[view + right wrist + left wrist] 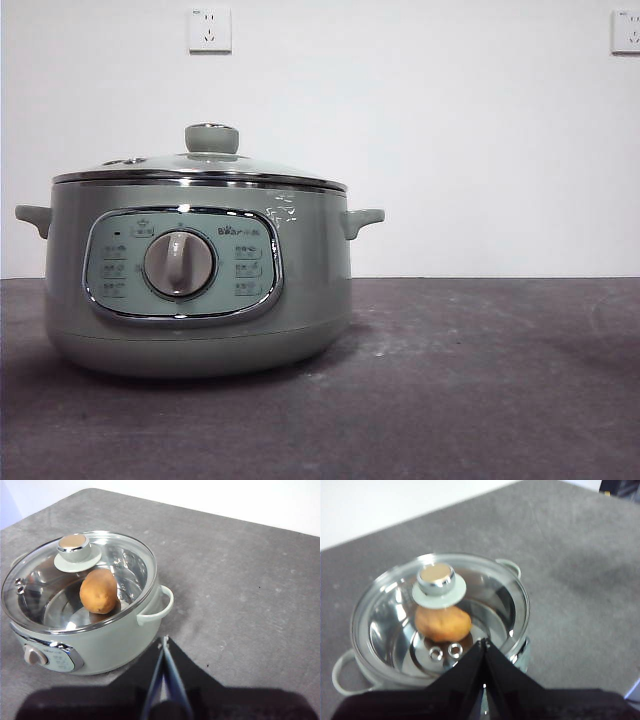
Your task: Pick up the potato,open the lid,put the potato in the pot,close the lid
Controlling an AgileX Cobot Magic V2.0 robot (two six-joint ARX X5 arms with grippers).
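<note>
Orange-brown and oval, the potato [99, 590] lies on the steel floor inside the pot [195, 270], seen through the glass of the lid [80, 580], which sits level on the chrome rim with its knob [211, 138] upright. Judged from that, every step looks finished: potato in, lid closed, nothing left on the grey table [480, 380] to fetch. Both arms hang above and clear of the cooker. The left gripper [484, 645] has its black jaws pressed together, empty, over the near rim of the lid; the right gripper [164, 642] is likewise closed on nothing, off to the side by one handle [159, 605]. What remains, I would say, is only for the arms to draw back without brushing the knob.
</note>
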